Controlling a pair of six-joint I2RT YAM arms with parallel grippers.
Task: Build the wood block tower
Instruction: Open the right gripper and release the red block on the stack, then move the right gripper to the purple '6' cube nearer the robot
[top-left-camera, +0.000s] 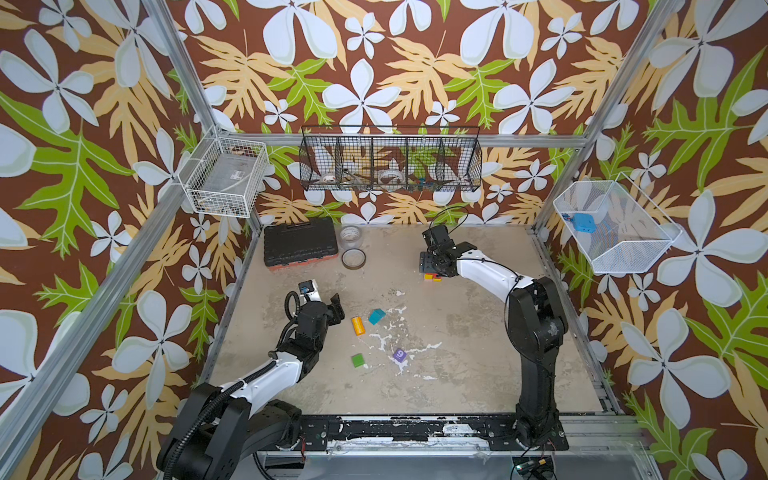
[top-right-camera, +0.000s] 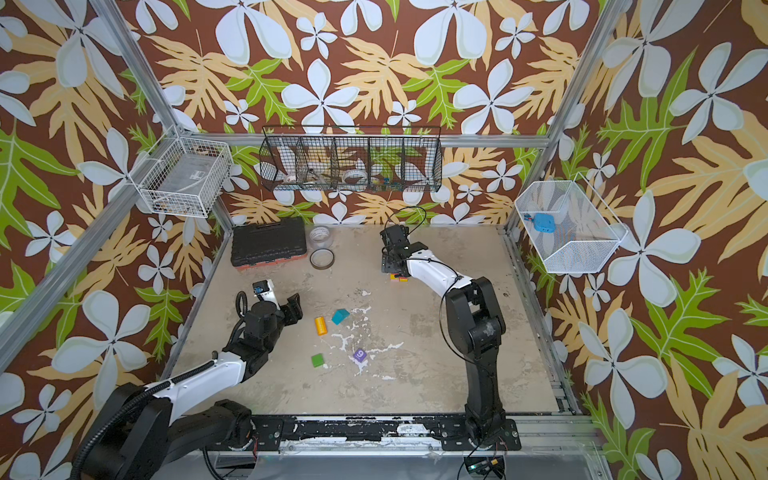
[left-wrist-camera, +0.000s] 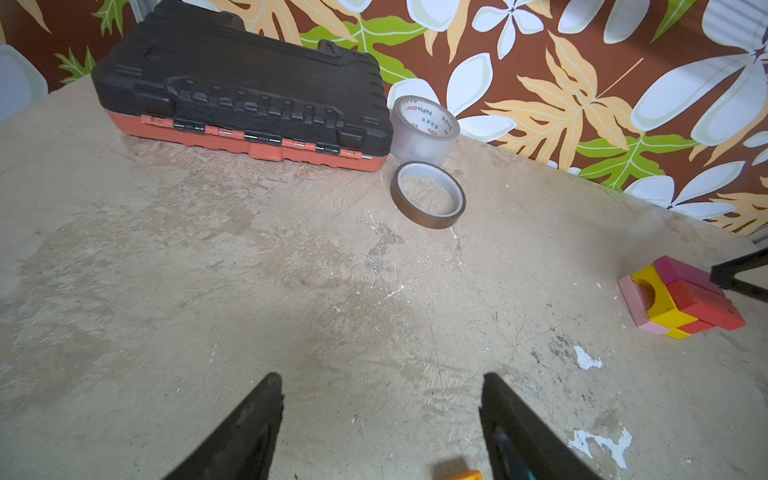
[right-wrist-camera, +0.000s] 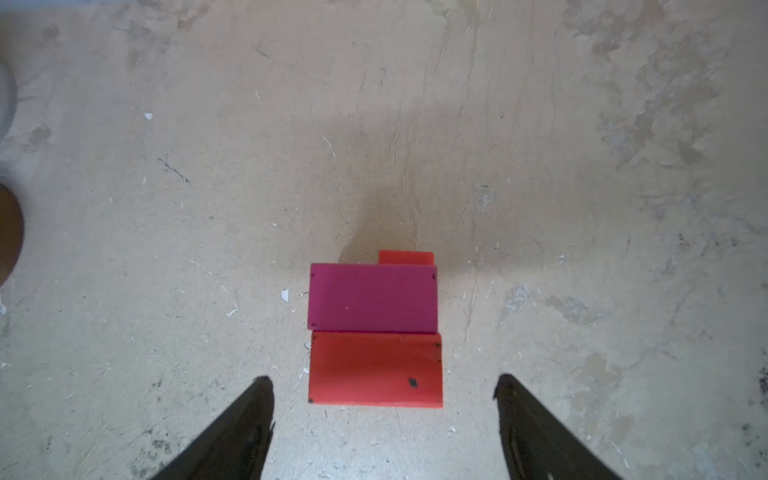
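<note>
tower: low stack (top-left-camera: 433, 277) on the worktop (top-left-camera: 457, 353), right of centre and just below mid-height in both top views; only an edge shows there
tower make-up: left wrist view shows pink, yellow, red and magenta blocks packed tight together, with a yellow arch piece on one side
tower top: magenta block (right-wrist-camera: 372, 297) and red block (right-wrist-camera: 376, 368) lie flat, side by side, touching
right tool: (right-wrist-camera: 384, 380) spread wide over the tower, fingers clear of the red block on each side, pinching nothing
loose blocks: orange block (top-left-camera: 358, 326) with teal block (top-left-camera: 376, 316) just beside it, green block (top-left-camera: 358, 360), purple cube (top-left-camera: 399, 354) marked 9; all on the worktop, left of centre, well apart from the tower
left tool: (left-wrist-camera: 382, 380) spread, nothing between the fingers; in both top views just left of the orange block, apart from it
worktop look: beige, scuffed, white flecks
toolbox: (top-left-camera: 299, 245) black, orange base, upper left of the worktop by the back wall
tape: clear tape roll (top-left-camera: 351, 236) just right of the toolbox; brown tape ring (top-left-camera: 353, 258) near it, lower in frame
</note>
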